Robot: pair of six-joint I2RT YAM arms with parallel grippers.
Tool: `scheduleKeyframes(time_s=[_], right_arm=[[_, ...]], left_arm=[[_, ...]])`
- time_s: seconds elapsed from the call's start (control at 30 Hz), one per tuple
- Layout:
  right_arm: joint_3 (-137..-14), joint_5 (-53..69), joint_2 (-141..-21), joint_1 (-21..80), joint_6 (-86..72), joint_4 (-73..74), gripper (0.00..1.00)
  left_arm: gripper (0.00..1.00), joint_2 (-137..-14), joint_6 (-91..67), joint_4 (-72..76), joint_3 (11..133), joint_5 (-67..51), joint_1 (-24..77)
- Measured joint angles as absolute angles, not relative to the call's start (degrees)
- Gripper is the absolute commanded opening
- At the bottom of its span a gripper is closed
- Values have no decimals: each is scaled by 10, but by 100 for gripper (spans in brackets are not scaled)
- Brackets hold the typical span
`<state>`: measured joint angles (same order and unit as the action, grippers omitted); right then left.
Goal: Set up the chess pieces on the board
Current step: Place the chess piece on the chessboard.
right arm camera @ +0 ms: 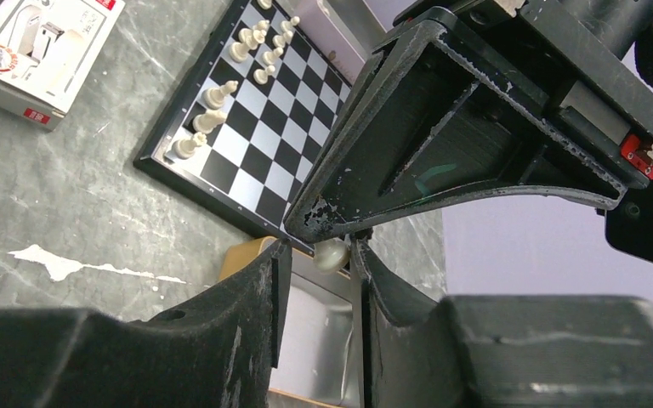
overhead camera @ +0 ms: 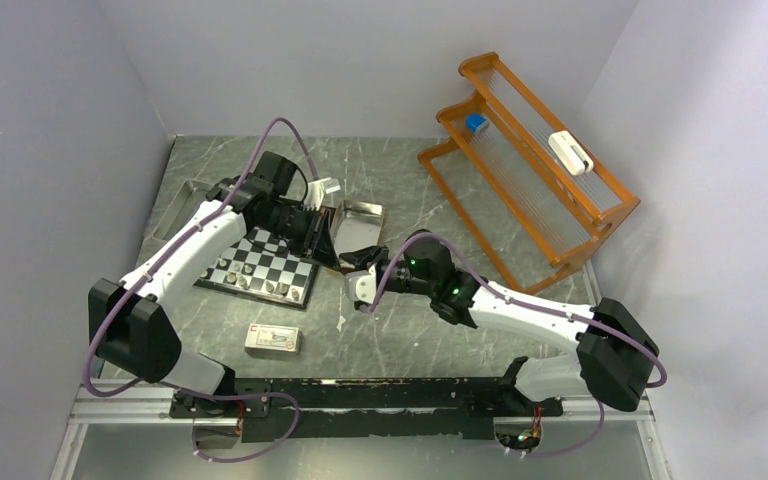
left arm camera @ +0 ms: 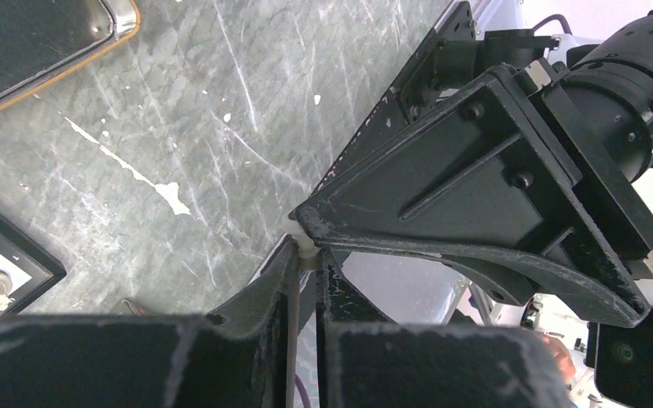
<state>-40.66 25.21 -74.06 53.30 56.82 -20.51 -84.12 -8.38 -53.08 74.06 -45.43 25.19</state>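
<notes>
A small pale silvery-white chess piece [right arm camera: 332, 254] is pinched by the left gripper [left arm camera: 308, 250]; the jaws of the right gripper [right arm camera: 321, 246] are set slightly apart on either side of it.

board [overhead camera: 272, 262]: black-white checks, black rim, flat | chess pieces [right arm camera: 218, 93]: pale, upright along board's edge rows | pale piece [right arm camera: 332, 253]: aloft, off board's corner

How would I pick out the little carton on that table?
Find the black-and-white chessboard on the left of the grey-green table. Just in front of its near edge lies a small flat carton. Unlike the open, shiny-lined box to the right of the board, it is closed and white with red marks.
</notes>
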Motion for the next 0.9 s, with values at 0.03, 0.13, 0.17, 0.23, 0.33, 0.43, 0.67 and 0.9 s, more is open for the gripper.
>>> scheduleKeyframes(time_s=[0.03,0.13,0.17,0.23,0.33,0.43,0.67,0.9], right_arm=[[-406,250,-741,533,567,-205,33],[-406,246,-741,533,564,-207,30],[-407,244,-741,533,563,-207,28],[-407,241,-741,532,559,-209,26],[-407,237,-742,532,555,-212,23],[-408,234,-744,532,550,-213,20],[-409,231,-748,530,505,-221,16],[-409,227,-757,528,443,-246,12]], left_arm=[[10,-842,-85,-530,741,-454,252],[10,-842,-90,-526,741,-454,252],[10,-842,-92,-525,741,-454,252],[10,-842,-95,-524,741,-453,252],[10,-842,-96,-523,741,-453,252],[10,-842,-97,-523,741,-450,252],[12,-842,-99,-522,741,-438,252],[12,-825,-114,-516,741,-406,253]])
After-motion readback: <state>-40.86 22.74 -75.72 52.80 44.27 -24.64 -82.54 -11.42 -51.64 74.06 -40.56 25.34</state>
